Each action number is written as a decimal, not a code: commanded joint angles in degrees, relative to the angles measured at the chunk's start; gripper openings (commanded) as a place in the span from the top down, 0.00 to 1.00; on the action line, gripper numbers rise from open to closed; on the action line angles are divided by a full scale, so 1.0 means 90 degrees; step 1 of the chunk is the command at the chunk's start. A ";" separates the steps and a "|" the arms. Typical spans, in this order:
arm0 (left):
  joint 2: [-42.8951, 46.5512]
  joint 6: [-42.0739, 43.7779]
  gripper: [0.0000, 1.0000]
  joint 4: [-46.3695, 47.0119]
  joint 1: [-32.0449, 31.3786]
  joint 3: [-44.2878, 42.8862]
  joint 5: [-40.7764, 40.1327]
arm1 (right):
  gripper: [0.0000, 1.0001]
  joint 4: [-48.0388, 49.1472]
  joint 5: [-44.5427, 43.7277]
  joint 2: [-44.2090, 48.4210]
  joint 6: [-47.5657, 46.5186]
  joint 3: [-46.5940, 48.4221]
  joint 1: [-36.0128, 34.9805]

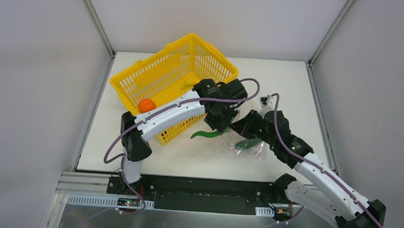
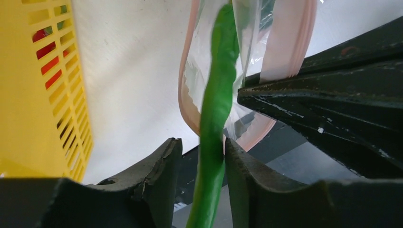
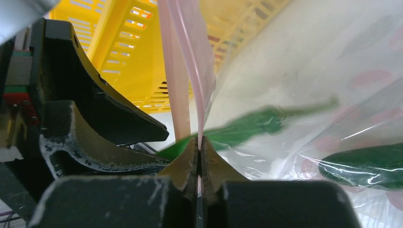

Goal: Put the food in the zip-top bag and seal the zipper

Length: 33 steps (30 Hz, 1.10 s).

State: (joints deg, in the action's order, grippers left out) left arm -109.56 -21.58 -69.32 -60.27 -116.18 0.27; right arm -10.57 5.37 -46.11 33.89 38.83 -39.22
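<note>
Mouth of the zip-top bag, near the middle of the white table and just right of the yellow basket. Right gripper: jaws closed tight on the pink zipper, with one lip of the strip pinched between them so that the opening stands up. Left gripper: jaws narrow, loose around a long green pepper. Its far end passes between the two pink lips into the clear plastic, and its other end curves out toward the basket in the overhead view. A second green pepper lies inside the bag, seen through the pink-dotted film. The two grippers sit just beside each other at the bag's rim. An orange fruit rests in the basket, against its near wall. Red pieces show through the basket's side slots, but their shape cannot be made out.
</note>
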 commanded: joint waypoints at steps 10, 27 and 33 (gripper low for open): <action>0.0228 0.0308 0.51 -0.0366 -0.0003 -0.0634 -0.0292 | 1.00 0.0306 0.0812 -0.0011 0.0764 0.0339 0.0583; 0.1431 0.1196 0.45 0.0240 -0.0032 0.0873 0.0108 | 1.00 0.0028 0.1469 0.0022 0.0442 0.0336 0.1066; 0.1137 0.1917 0.46 -0.0065 -0.0032 0.0430 0.0732 | 1.00 -0.0128 0.1535 0.0013 0.0224 0.0401 0.1071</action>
State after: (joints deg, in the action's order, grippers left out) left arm -98.17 -10.07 -67.83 -60.34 -108.22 2.48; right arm -11.38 17.47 -46.13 38.04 39.31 -29.80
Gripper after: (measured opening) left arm 0.552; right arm 0.009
